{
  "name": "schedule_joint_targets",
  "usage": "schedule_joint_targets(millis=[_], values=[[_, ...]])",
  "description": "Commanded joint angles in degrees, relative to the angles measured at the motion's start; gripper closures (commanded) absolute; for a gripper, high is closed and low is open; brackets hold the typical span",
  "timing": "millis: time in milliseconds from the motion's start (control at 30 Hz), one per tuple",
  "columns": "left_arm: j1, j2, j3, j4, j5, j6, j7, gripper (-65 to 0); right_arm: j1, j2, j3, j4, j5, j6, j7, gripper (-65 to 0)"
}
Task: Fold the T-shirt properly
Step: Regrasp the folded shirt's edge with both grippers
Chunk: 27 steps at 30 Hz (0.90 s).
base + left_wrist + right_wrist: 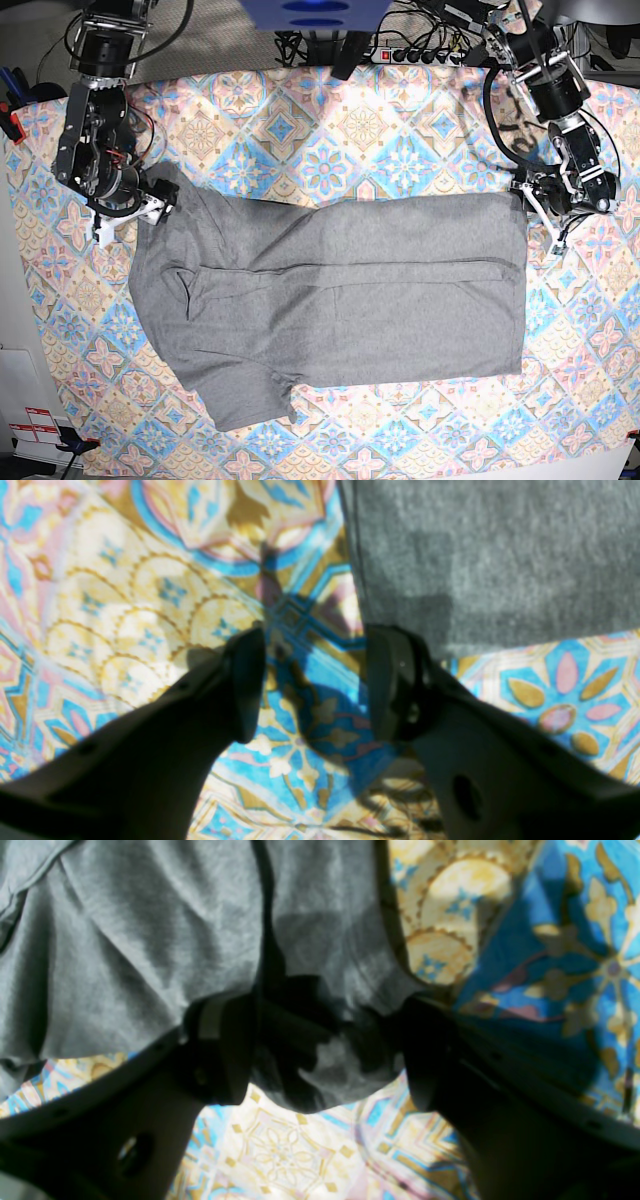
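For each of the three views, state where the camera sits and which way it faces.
Left wrist: sits behind the part-open left gripper, facing down at the tile-patterned tablecloth beside the heather-grey cotton T-shirt.
Right wrist: sits behind the right gripper, facing down; bunched T-shirt fabric lies between its jaws.
Base: overhead, facing down; both arms show.
Shared: T-shirt and tablecloth.

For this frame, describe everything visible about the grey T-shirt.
The T-shirt is plain heather-grey soft knit. It lies spread lengthwise across the patterned tablecloth, part-folded: a long crease runs across its middle, and one sleeve juts out at the lower left of the base view. The right tool stands wide open around a bunched fold of it. The left tool, part-open, hovers just off its corner, apparently not touching it.
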Motion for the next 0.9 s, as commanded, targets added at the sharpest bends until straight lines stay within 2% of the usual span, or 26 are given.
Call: schedule_joint_targets(millis=[0, 300, 467, 567, 633, 733, 867], values=[[-0.87, -0.53, 0.03, 0.83, -0.24, 0.12, -0.39, -31.0, 0.72, 0.98, 0.28, 0.29, 0.27, 0.14, 0.56, -44.3], [-0.95, 0.18, 0.03, 0.74, -5.43, 0.12, 0.23, -30.7, 0.72, 0.98, 0.19, -1.56, 0.27, 0.14, 0.38, -44.3], [-1.13, 0.35, 0.03, 0.74, -6.13, 0.12, 0.14, -30.5, 0.72, 0.98, -4.21, -1.21, 0.45, 0.14, 0.29, -44.2], [-1.13, 0.26, -0.06, 0.74, -8.06, 0.12, 0.31, -30.4, 0.72, 0.98, -5.79, -1.21, 3.26, 0.14, 0.65, -44.2], [-0.95, -0.26, -0.14, 0.83, -8.50, 0.12, 1.63, -30.4, 0.72, 0.98, -5.96, -1.21, 3.96, 0.14, 0.65, -44.2], [-0.60, -2.90, -0.32, 1.09, -11.76, 0.12, 4.71, -30.4, 0.90, 0.98, -5.88, -1.21, 3.96, 0.14, 0.65, -44.2], [-0.87, -4.75, -5.16, 1.09, -16.15, 0.12, 7.44, -30.4, 0.90, 0.98, -5.88, -1.21, 3.96, 0.14, 0.65, -44.2]])
